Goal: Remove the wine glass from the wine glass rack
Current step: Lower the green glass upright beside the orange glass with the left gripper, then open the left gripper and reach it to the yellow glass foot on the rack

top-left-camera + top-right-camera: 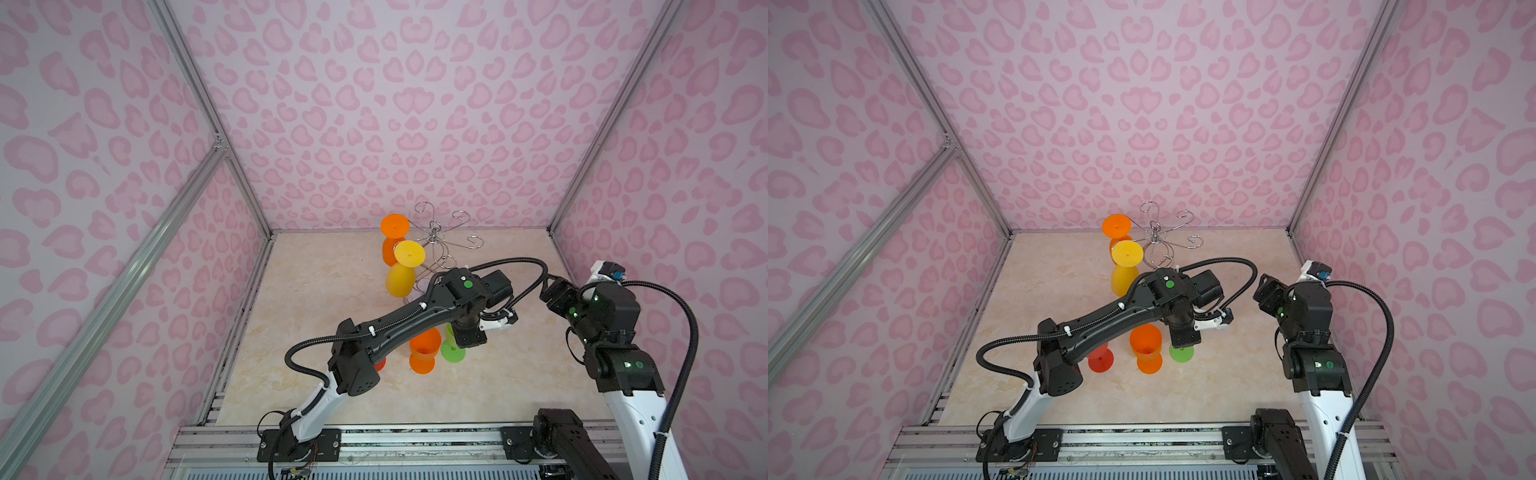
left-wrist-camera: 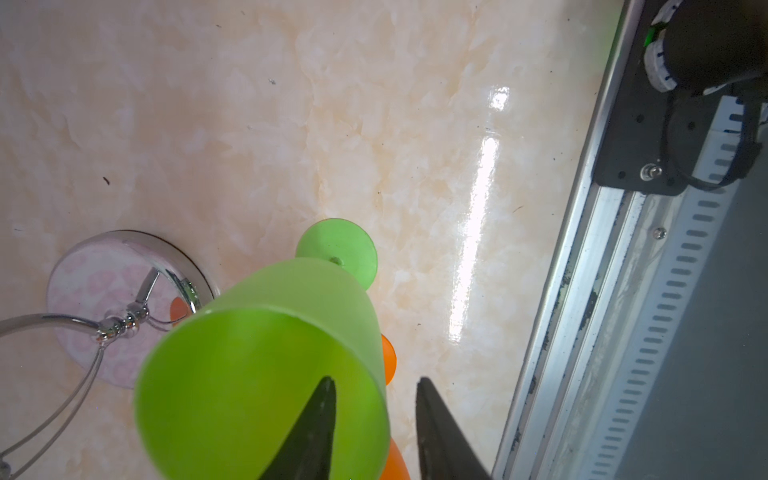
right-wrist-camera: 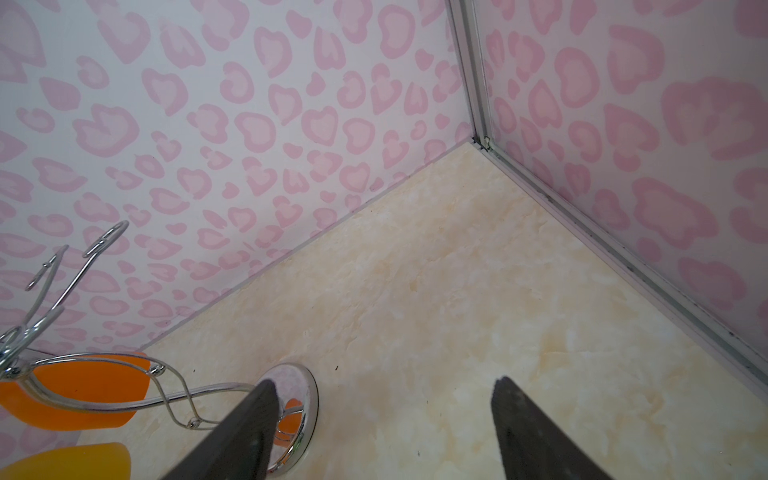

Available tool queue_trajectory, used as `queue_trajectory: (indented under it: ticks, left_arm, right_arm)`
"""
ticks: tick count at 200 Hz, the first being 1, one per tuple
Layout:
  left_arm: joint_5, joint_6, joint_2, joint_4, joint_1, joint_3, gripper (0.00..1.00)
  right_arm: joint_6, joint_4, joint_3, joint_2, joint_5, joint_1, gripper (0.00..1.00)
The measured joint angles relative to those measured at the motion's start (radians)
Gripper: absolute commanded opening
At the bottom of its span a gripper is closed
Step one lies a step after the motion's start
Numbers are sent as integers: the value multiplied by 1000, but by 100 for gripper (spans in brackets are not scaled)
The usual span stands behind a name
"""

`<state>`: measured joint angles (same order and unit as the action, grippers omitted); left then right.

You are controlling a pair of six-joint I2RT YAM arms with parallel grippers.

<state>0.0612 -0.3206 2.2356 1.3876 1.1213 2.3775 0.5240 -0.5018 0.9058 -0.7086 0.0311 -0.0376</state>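
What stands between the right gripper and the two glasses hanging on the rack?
The wine glass rack itself: in the right wrist view its wire stem crosses in front of the orange glass, with the yellow glass beside it. The open right gripper faces the base; nothing else visible intervenes.

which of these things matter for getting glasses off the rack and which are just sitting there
Job: rack; hanging yellow glass; hanging orange glass; green glass; left gripper, open astride its rim.
Idle: standing orange glass; red glass; right gripper, open, empty.
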Motion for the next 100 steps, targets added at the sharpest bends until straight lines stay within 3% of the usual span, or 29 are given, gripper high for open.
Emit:
queue_trajectory:
  ticks: [42,100]
  left_arm:
    - [21,33,-133,-49,6,-18,41]
    - [69,174,-650,-314,-18,-355,41]
  right_arm:
    - [8,4,-6,0,15,0,80]
    - [20,10,-13,0,40,0,80]
